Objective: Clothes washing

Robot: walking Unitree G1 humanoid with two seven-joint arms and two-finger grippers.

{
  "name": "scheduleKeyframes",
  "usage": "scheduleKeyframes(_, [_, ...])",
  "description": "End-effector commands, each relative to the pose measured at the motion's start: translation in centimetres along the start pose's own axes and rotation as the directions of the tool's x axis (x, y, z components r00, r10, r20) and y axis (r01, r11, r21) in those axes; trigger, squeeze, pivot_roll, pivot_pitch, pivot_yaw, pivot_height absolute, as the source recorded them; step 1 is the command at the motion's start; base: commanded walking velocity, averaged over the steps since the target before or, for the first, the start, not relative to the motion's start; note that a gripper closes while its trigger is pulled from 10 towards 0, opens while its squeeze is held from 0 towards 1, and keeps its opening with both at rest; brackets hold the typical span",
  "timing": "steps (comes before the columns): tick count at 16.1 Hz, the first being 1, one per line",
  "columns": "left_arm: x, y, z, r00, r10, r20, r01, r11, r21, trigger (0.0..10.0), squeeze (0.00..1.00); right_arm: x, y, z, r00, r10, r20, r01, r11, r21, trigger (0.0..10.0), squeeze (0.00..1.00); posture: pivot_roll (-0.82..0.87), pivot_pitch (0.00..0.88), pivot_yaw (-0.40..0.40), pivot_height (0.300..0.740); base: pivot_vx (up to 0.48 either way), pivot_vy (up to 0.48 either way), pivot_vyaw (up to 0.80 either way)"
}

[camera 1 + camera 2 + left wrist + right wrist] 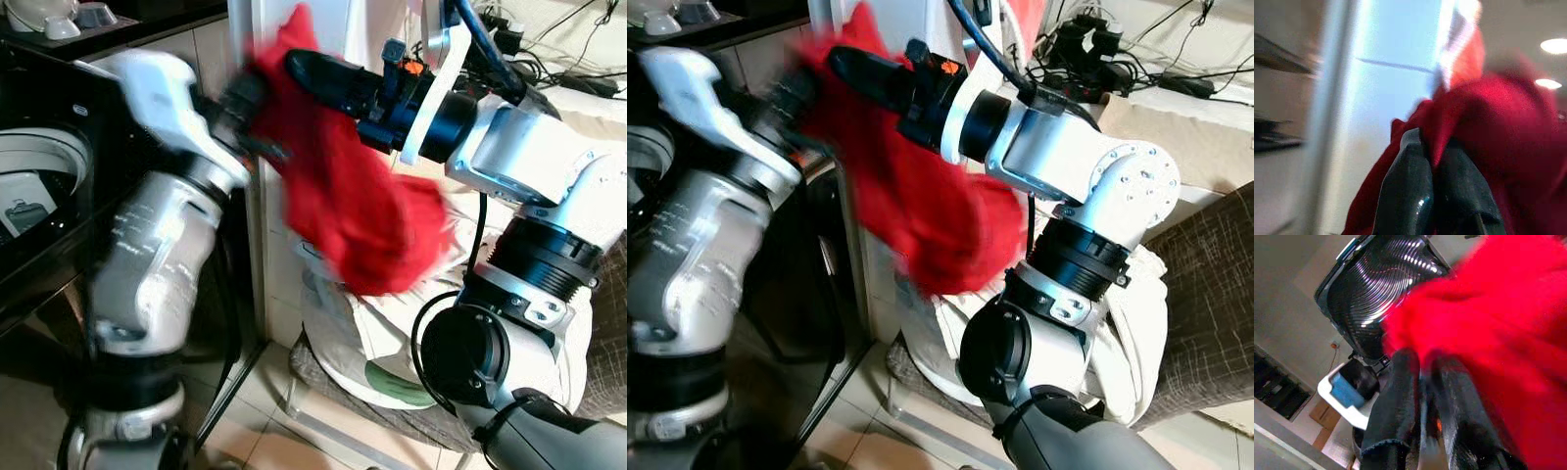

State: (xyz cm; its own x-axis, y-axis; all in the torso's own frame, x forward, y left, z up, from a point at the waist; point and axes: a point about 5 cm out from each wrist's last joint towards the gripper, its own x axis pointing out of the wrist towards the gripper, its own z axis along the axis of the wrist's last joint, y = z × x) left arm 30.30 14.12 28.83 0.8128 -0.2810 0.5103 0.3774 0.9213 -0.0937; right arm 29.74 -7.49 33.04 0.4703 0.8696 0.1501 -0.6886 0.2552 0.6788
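Red garment (343, 196), seemingly pinched, beside black washing machine (39, 196).

White cloth-draped chair (392, 343), tangled black cables (549, 59), tiled floor (265, 431)

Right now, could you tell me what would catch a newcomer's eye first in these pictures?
The bright red garment stands out at once, held up in mid-air between both arms in front of the robot. The left pincer and the right pincer are each shut on its cloth. To the robot's left sits the dark washing machine, and below the garment lies a heap of pale laundry.
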Motion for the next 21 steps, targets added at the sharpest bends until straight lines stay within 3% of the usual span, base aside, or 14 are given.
scheduleKeyframes(1, [0.2,0.6,0.7,0.999,0.037,0.035,-0.038,0.999,0.021,0.0,0.00,-0.1,0.2,-0.2,1.000,0.017,-0.003,-0.017,1.000,-0.007,10.0,1.00,-0.02,0.000,-0.037,0.740,0.000,0.000,0.00])
scheduleKeyframes(4, [1.2,6.3,3.0,0.949,0.296,0.113,-0.316,0.903,0.292,0.0,0.00,-0.9,0.8,0.1,0.998,-0.056,-0.013,0.053,0.985,-0.163,10.0,1.00,-0.01,0.000,-0.044,0.740,0.000,0.000,0.00])
scheduleKeyframes(5, [2.0,9.6,4.8,0.898,0.407,0.165,-0.434,0.762,0.480,0.0,0.00,-0.9,0.9,-0.7,0.988,-0.144,-0.061,0.119,0.946,-0.303,10.0,0.00,-0.01,0.000,-0.045,0.740,0.000,0.000,0.00])
scheduleKeyframes(6, [3.1,12.3,7.9,0.841,0.465,0.279,-0.517,0.534,0.669,0.0,0.00,-0.6,0.9,-1.9,0.976,-0.199,-0.083,0.149,0.899,-0.412,10.0,0.00,-0.01,0.000,-0.046,0.740,0.000,0.000,0.00])
scheduleKeyframes(7, [3.8,13.6,9.7,0.809,0.478,0.343,-0.551,0.412,0.726,0.0,0.00,-0.3,1.0,-2.5,0.973,-0.217,-0.074,0.158,0.868,-0.471,10.0,0.00,0.00,0.000,-0.046,0.740,0.000,0.000,0.00])
scheduleKeyframes(8, [3.8,13.6,9.7,0.809,0.478,0.343,-0.551,0.412,0.726,0.0,0.00,-0.3,1.0,-2.5,0.973,-0.217,-0.074,0.158,0.868,-0.471,10.0,0.00,0.00,0.000,-0.046,0.740,0.000,0.000,0.00])
scheduleKeyframes(9, [4.5,14.7,10.1,0.774,0.519,0.362,-0.572,0.328,0.752,0.0,0.00,0.0,1.0,-3.1,0.972,-0.229,-0.056,0.166,0.832,-0.529,10.0,0.00,0.00,0.000,-0.040,0.740,0.000,0.000,0.00])
scheduleKeyframes(10, [4.7,15.4,10.0,0.757,0.536,0.374,-0.569,0.261,0.780,1.4,0.00,0.2,1.0,-3.5,0.972,-0.230,-0.048,0.166,0.818,-0.551,10.0,0.00,-0.01,0.000,-0.035,0.740,0.000,0.000,0.00])
scheduleKeyframes(11, [4.6,16.5,8.9,0.722,0.586,0.368,-0.572,0.207,0.794,9.6,0.00,0.3,0.6,-4.0,0.968,-0.248,-0.040,0.177,0.788,-0.589,10.0,0.00,-0.01,0.000,-0.030,0.740,0.000,0.000,0.00])
scheduleKeyframes(14, [1.4,19.4,2.2,0.629,0.770,0.104,-0.429,0.232,0.873,10.0,0.00,0.3,-0.7,-6.0,0.940,-0.338,-0.044,0.216,0.691,-0.689,10.0,0.00,-0.01,0.000,-0.018,0.740,0.000,0.000,0.00])
scheduleKeyframes(18, [-1.8,20.8,-2.1,0.511,0.843,-0.169,-0.289,0.354,0.889,10.0,0.00,-0.2,-0.5,-6.8,0.959,-0.266,-0.099,0.139,0.745,-0.653,10.0,0.00,-0.03,0.000,-0.001,0.740,0.000,0.000,0.00])
scheduleKeyframes(19, [-1.8,20.8,-2.4,0.507,0.833,-0.222,-0.293,0.409,0.864,10.0,0.60,-0.3,-0.5,-6.9,0.964,-0.242,-0.107,0.119,0.756,-0.643,10.0,0.00,-0.02,0.000,0.000,0.740,0.000,0.000,0.00])
scheduleKeyframes(20, [-1.8,20.7,-2.7,0.512,0.814,-0.273,-0.289,0.463,0.838,10.0,1.00,-0.3,-0.5,-7.0,0.969,-0.214,-0.127,0.091,0.780,-0.619,10.0,0.00,-0.02,0.000,-0.001,0.740,0.000,0.000,0.00])
scheduleKeyframes(21, [-1.5,20.7,-2.4,0.519,0.797,-0.308,-0.331,0.520,0.788,10.0,1.00,-0.4,-0.4,-7.2,0.972,-0.184,-0.148,0.057,0.790,-0.611,10.0,0.00,-0.02,0.000,-0.002,0.740,0.000,0.000,0.00])
